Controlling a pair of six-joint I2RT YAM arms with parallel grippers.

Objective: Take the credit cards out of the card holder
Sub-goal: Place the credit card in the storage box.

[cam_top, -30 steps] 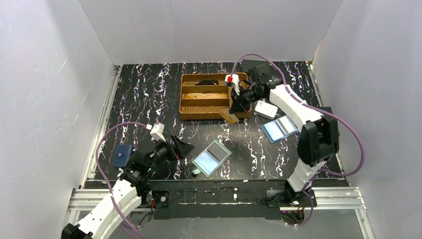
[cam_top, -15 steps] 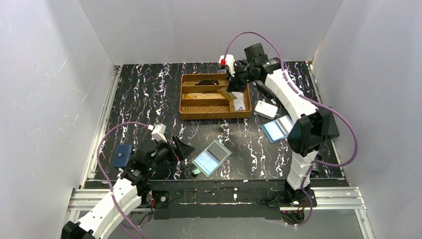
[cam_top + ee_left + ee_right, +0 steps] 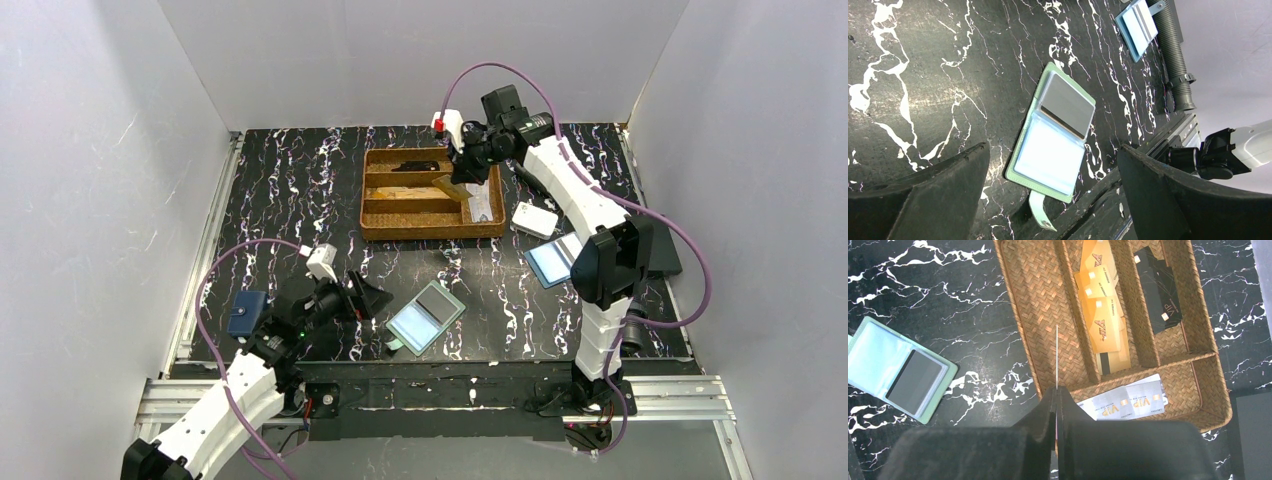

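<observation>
The teal-green card holder lies open on the table near the front; it also shows in the left wrist view and the right wrist view. A dark card sits in one clear pocket; the other pocket looks pale. My right gripper is shut on an orange-gold credit card above the wicker tray. In the right wrist view the card shows edge-on between the shut fingers. My left gripper is open and empty, just left of the holder, and its jaws frame the holder.
The tray's compartments hold orange cards, a black card and silver cards. A blue holder with greyish panels and a white box lie right of the tray. A small dark blue object lies at the left.
My right gripper has carried the orange-gold card from the tray's front right corner up and back, to above the tray's right side. The left arm has barely moved.
</observation>
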